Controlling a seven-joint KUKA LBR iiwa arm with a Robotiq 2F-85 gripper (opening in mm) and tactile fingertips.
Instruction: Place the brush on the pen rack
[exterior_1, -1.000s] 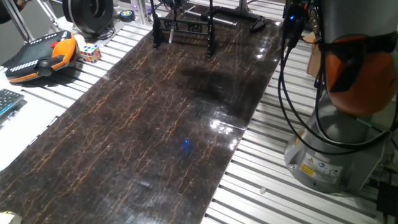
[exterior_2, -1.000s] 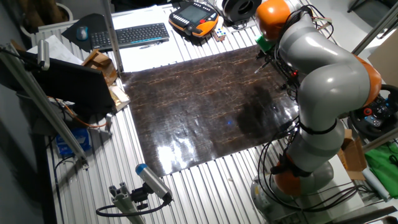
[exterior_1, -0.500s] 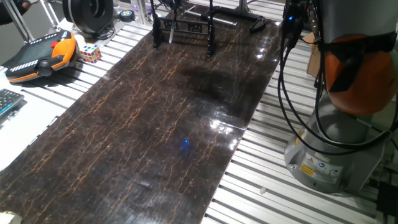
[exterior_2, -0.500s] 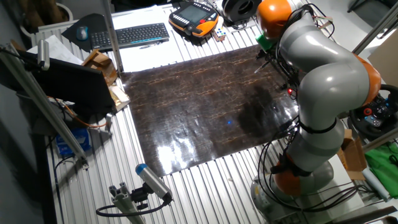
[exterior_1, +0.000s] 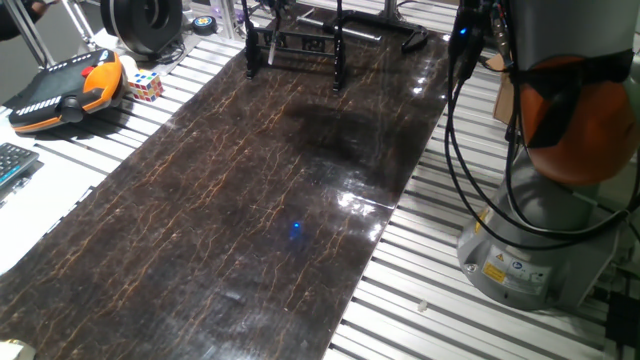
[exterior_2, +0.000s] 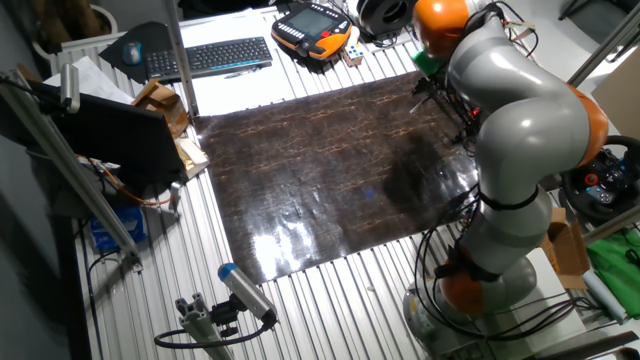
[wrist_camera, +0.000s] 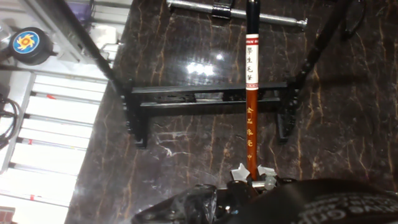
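Brush (wrist_camera: 251, 93), one, clamped in jaws at one pen rack (wrist_camera: 208, 102).

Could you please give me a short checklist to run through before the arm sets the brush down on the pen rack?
1. Brush held at the end effector: ok, clamped at its lower end.
2. Brush crosses the pen rack bars: ok in the hand view.
3. Brush already resting on the rack: cannot tell.
4. Rack upright on the dark mat: ok.
5. Steel rod beyond the rack clear of the brush tip: cannot tell.
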